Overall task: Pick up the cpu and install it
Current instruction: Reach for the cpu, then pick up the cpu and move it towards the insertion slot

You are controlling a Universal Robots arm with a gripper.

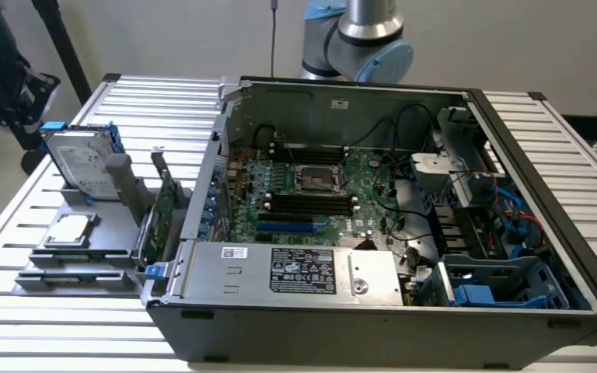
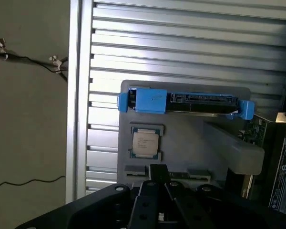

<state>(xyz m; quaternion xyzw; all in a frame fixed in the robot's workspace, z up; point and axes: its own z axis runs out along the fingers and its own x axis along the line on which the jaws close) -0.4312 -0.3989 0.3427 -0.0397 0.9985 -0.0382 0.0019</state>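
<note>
The table (image 1: 60, 326) (image 2: 181, 38) is ribbed aluminium, its slats bright and parallel. On it stands an open steel case (image 1: 382, 330), dark grey outside and bare metal inside. In the exterior view, a grey moulded plastic holder (image 1: 112, 233) (image 2: 190, 138) sits at 9 o'clock from the case, on the exterior view's left. The cpu (image 1: 71, 229) (image 2: 145, 143) lies flat in a square recess of this holder. It is a small, thin square chip with a dull silver-grey metal lid on a green edge. At 12 o'clock from the cpu, a rectangular silver drive (image 1: 78, 163) (image 2: 186, 101) stands on edge, clipped in blue plastic brackets. A green card (image 1: 158, 210) (image 2: 255, 133) stands upright between holder and case. The exterior view gives the case interior: a green motherboard (image 1: 309, 194) with a square black-framed socket (image 1: 317, 180) (roughly 3 o'clock from the cpu, well apart from it) and a labelled metal box (image 1: 288, 272) at 6 o'clock from the board. The arm (image 1: 366, 31) rises at 12 o'clock from the case. The wrist view gives the fine dark print on the cpu lid and the matt black gripper (image 2: 158, 171). The gripper's fingers are pressed together on nothing, and it hangs near the holder edge. In that view the cpu lies between the drive and the gripper, touching neither.
</note>
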